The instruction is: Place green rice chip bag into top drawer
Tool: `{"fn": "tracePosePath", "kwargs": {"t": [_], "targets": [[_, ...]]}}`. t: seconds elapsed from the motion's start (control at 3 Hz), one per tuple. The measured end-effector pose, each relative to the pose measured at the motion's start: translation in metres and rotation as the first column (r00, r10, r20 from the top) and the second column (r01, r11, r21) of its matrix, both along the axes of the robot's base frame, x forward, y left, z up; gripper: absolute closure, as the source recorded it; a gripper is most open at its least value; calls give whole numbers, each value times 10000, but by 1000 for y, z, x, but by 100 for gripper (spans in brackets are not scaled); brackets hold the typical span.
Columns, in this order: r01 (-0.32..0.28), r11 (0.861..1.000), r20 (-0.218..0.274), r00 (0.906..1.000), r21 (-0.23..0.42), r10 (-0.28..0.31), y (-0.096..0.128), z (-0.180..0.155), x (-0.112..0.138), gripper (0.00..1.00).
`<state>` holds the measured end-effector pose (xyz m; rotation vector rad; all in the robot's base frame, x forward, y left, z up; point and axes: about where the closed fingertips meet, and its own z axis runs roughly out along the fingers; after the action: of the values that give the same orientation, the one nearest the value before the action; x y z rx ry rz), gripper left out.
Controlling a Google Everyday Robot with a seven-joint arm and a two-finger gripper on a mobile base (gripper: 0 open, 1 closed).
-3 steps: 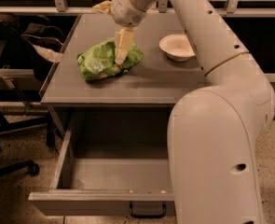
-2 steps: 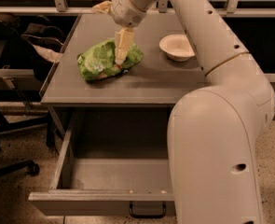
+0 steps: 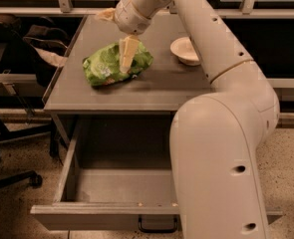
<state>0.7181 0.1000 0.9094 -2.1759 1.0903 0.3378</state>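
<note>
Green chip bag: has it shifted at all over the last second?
No. The green rice chip bag sits just as far left of the cream bowl as before, and the claw is open above it.

Warm, rather dim light falls from above, brightest on the pale arm (image 3: 221,148) at right. The gripper (image 3: 125,66), upper centre above the green rice chip bag (image 3: 104,66), is evenly lit. Deep shadow fills the back of the top drawer (image 3: 86,217) and the frame's left edge.
</note>
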Motion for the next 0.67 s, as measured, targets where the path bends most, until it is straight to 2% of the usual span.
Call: {"fn": "tracePosePath", "kwargs": {"t": [0.33,0.67], "targets": [[0,10000,0,10000,0,0,0,0,0,0],[0,10000,0,10000,0,0,0,0,0,19]]}}
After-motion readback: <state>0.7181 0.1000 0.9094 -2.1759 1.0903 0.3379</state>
